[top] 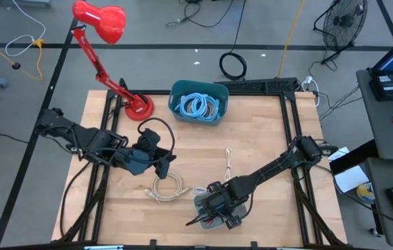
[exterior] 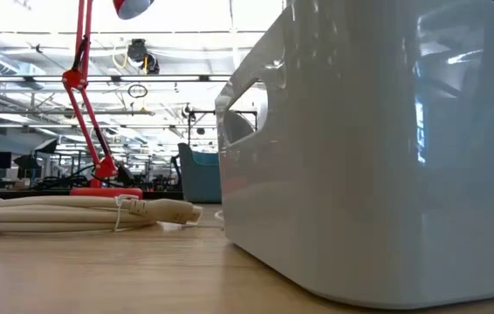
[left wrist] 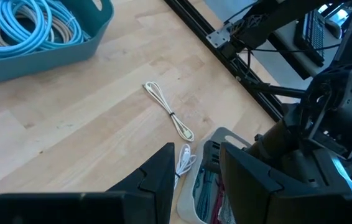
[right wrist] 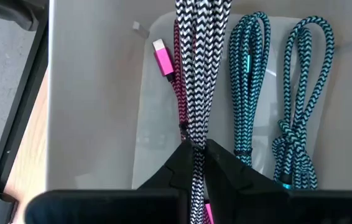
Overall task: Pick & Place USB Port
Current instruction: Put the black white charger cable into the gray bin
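The right gripper is clamped on the black-and-white braided cable inside the white bin, teal cables just beside its jaws, while the left gripper hovers with jaws apart

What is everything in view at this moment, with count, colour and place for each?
Wooden table: one, light wood, under everything.
Desk lamp: one, red, table's far left corner.
Teal plastic bin: one, far middle, holding coiled blue cables.
White plastic bin: one, near edge, under the right gripper.
Braided cables in white bin: black-and-white cable one, teal cables two, pink cable one.
Cream coiled cable: one, near middle.
Thin cream cable: one, centre.
Left gripper: open, empty, above table left of centre.
Right gripper: shut on black-and-white cable, inside white bin.
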Controlling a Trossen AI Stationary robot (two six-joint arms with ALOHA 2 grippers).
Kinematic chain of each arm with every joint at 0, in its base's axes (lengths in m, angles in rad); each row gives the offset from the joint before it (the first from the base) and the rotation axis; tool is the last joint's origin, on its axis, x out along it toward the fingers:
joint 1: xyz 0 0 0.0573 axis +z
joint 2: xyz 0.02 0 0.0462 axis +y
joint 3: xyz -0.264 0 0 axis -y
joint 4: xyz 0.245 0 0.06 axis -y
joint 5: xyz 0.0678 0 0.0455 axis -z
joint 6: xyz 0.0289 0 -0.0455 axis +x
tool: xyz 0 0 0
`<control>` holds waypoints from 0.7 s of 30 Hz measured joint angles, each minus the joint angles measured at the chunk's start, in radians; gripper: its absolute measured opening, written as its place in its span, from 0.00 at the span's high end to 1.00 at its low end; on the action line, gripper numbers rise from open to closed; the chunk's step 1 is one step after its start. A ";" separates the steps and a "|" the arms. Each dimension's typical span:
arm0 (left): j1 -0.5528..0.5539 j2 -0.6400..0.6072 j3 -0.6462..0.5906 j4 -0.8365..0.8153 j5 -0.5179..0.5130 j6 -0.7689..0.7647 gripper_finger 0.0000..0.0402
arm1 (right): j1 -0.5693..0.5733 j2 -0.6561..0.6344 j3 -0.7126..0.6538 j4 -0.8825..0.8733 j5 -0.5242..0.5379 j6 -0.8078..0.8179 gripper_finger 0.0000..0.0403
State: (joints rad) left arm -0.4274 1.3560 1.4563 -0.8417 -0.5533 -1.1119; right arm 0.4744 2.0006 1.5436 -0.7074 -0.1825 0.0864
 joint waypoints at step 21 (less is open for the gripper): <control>0.000 0.000 0.000 -0.038 -0.005 0.010 0.67 | 0.008 0.000 0.001 -0.056 0.083 -0.126 0.96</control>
State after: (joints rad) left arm -0.4271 1.3560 1.4559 -0.8802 -0.5579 -1.1015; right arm 0.4824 2.0006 1.5448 -0.7633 -0.0994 -0.0391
